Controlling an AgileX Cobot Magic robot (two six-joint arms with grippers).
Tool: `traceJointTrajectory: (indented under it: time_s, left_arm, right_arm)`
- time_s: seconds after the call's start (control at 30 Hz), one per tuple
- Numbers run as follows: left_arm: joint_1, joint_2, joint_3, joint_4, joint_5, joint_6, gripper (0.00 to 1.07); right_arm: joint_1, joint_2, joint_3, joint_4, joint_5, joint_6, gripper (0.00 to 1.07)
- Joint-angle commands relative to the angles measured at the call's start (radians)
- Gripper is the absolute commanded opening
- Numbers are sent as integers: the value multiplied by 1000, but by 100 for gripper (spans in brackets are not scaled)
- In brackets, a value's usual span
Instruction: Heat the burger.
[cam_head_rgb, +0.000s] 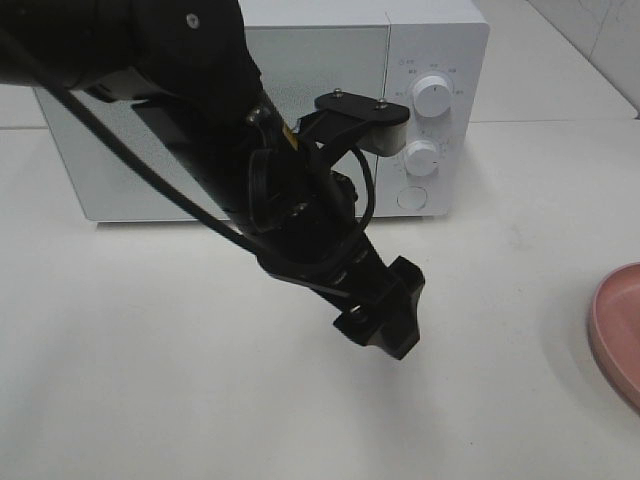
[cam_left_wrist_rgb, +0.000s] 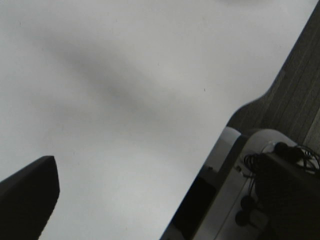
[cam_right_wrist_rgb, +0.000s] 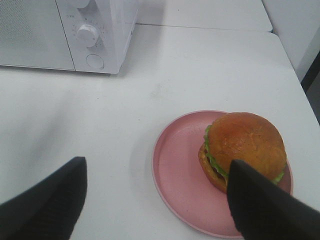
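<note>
The burger (cam_right_wrist_rgb: 245, 145), with a glossy brown bun and green lettuce, sits on the pink plate (cam_right_wrist_rgb: 180, 175) in the right wrist view. My right gripper (cam_right_wrist_rgb: 157, 167) hovers open above the plate's near side, one finger on each side of the frame and nothing between them. In the high view the burger is out of frame and only the plate's rim (cam_head_rgb: 615, 325) shows at the right edge. My left gripper (cam_head_rgb: 385, 315) hangs open and empty over the table's middle, in front of the white microwave (cam_head_rgb: 440, 40). Both of its fingers (cam_left_wrist_rgb: 30, 195) show in the left wrist view.
The microwave door (cam_head_rgb: 330, 60) is shut, with two knobs (cam_head_rgb: 432, 95) and a round button on its right panel. The left arm crosses in front of the door. The table's edge and the robot's base (cam_left_wrist_rgb: 280, 190) show in the left wrist view.
</note>
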Motion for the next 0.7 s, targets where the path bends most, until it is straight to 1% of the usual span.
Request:
traceJointTrajectory:
  time_s: [0.03, 0.07, 0.1, 0.13, 0.17, 0.2, 0.23, 0.27, 0.3, 0.37, 0.4, 0.47, 0.5, 0.57, 0.6, 0.63, 0.67, 0.7]
  left_arm:
    - [13, -54, -5, 112, 124, -139, 101]
    - [24, -65, -5, 139, 148, -191, 101]
    - [24, -65, -5, 139, 148, -191, 101]
    - [51, -83, -5, 188, 195, -291, 101]
    - [69, -90, -5, 211, 217, -322, 101]
    - [69, -90, -5, 211, 217, -322, 101]
    - [110, -108, -5, 256, 271, -367, 101]
    - [128, -116, -5, 269, 290, -371, 101]
    - [128, -116, -5, 269, 290, -371, 101]
    - [226, -155, -5, 282, 341, -368, 101]
    - [226, -155, -5, 282, 341, -368, 101]
    - [280, -175, -5, 280, 360, -368, 101]
    - [280, -175, -5, 280, 360, -368, 101]
    - [397, -212, -5, 276, 405, -368, 101]
    - [397, -212, -5, 276, 405, -368, 101]
    - [426, -225, -4, 276, 419, -368, 101]
    - [481, -251, 0, 277, 444, -368, 101]
    - [481, -251, 0, 277, 444, -368, 101]
  right_arm:
    - [-6, -27, 2, 1, -10, -10, 75]
    - [-6, -27, 2, 1, -10, -10, 75]
    - [-6, -27, 2, 1, -10, -10, 75]
    - [-6, -27, 2, 1, -10, -10, 75]
    - [-6, -27, 2, 1, -10, -10, 75]
    - [-6, -27, 2, 1, -10, -10, 75]
    - [-6, -27, 2, 1, -10, -10, 75]
    - [-6, -27, 2, 1, -10, -10, 75]
    - [-6, -27, 2, 1, -10, -10, 75]
    - [-6, -27, 2, 1, -10, -10, 75]
    - [-6, -27, 2, 1, -10, -10, 75]
    - [-6, -27, 2, 1, -10, -10, 75]
    - [-6, -27, 2, 1, -10, -10, 75]
    - [-6, -27, 2, 1, -10, -10, 75]
    - [-6, -27, 2, 1, -10, -10, 75]
    - [-6, -27, 2, 1, -10, -10, 75]
    - [-6, -27, 2, 1, -10, -10, 75]
    - [-6, -27, 2, 1, -10, -10, 75]
